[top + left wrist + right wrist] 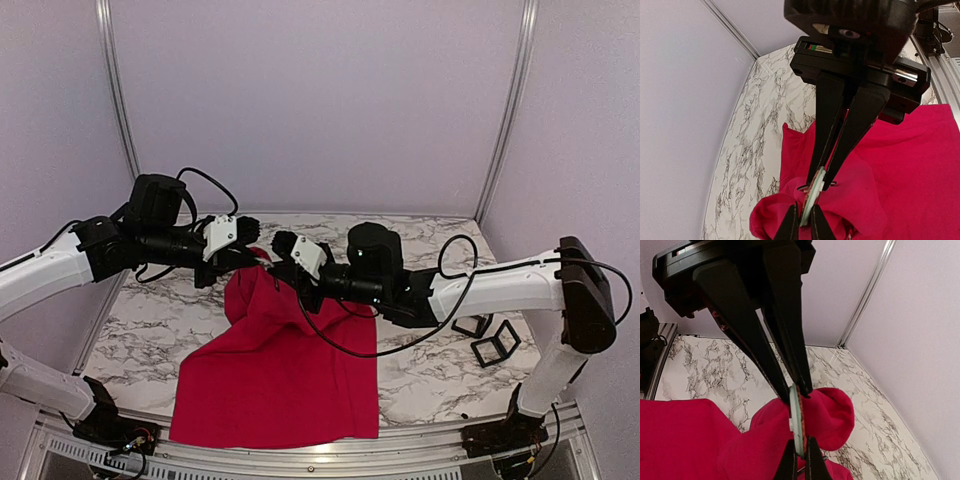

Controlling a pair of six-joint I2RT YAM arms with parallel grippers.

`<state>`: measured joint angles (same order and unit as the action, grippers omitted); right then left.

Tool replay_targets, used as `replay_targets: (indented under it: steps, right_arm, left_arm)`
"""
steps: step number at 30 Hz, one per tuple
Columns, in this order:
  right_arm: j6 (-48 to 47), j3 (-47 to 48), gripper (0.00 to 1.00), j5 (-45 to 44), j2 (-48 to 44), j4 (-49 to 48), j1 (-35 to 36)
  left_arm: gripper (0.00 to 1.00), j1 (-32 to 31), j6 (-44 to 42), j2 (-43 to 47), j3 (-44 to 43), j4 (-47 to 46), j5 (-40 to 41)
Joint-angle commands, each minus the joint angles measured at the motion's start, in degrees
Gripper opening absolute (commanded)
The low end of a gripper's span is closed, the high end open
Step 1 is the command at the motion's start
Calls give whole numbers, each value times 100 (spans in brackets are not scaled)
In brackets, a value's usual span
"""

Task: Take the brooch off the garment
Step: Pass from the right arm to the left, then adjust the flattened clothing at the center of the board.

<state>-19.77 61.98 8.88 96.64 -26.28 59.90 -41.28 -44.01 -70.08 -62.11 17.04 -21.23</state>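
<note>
Nearest the arm bases, the garment [280,380] lies flat, its hem along the front edge of the marbled surface [140,330]. Red, short-sleeved, creased toward the middle. Off to the right, 2 small black frames [495,345] sit on the surface, well apart from the cloth.

Further back, the garment's upper part is drawn up off the surface into a peak, and both hands meet there. Brooch [812,197]: pale round disc, edge-on in both wrist views, seated on that raised fold. Right hand [800,447] is clenched on the disc's rim, fingers hard together with the edge between them. Left hand [805,212] pinches the same disc from the opposite side, 1 finger against each face; how firmly, cannot tell. A thin dark pin [802,188] shows against the cloth just beside the disc. Cannot tell whether its catch is undone.

Step in hand, as judged: grip taken on the brooch, 2 hands on 1 small disc, brooch not yet parted from the cloth. The next move likely calls for 1 hand to shift onto the fabric beside the disc and steady it. The other would then draw the brooch off along the pin's line, slowly, since a sideways tug would drag or snag the cloth.

Beyond: pale walls [320,100] and a metal corner post [508,110].
</note>
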Motion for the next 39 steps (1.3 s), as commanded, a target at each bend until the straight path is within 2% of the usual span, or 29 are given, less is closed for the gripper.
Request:
replay_targets:
  steps: [1, 4, 9, 14, 18, 22, 24, 28, 33, 39]
  right_arm:
    - [-40, 288, 0, 26, 108, -53, 92]
    - [-3, 312, 0, 10, 140, -54, 92]
    - [181, 388, 0, -152, 203, -40, 92]
    - [548, 432, 33, -392, 243, -26, 88]
    - [879, 312, 54, -749, 154, -155, 92]
    - [1357, 115, 68, -1428, 72, -251, 87]
    - [1574, 112, 71, -1510, 101, -194, 92]
    - [2230, 236, 69, -1595, 305, -103, 132]
    - [2514, 411, 65, -2009, 656, -53, 352]
    - [2773, 670, 63, -2760, 1049, 151, 461]
  left_arm:
    - [6, -73, 44, -110, -111, 57, -88]
    - [0, -86, 99, -124, -110, 72, -125]
    - [0, -108, 569, -148, -16, -56, -99]
    - [0, -109, 1822, -142, 172, -457, 219]
    - [0, -104, 2650, -163, 225, -496, 700]
    - [0, -94, 3383, -367, 20, -246, 1402]
    - [0, -91, 3698, -534, -133, -120, 1818]
    - [0, -75, 4168, -906, -474, 72, 1952]
    - [0, 17, 4727, -1300, -874, 262, 1908]
    - [0, 72, 4961, -1521, -1127, 437, 1689]
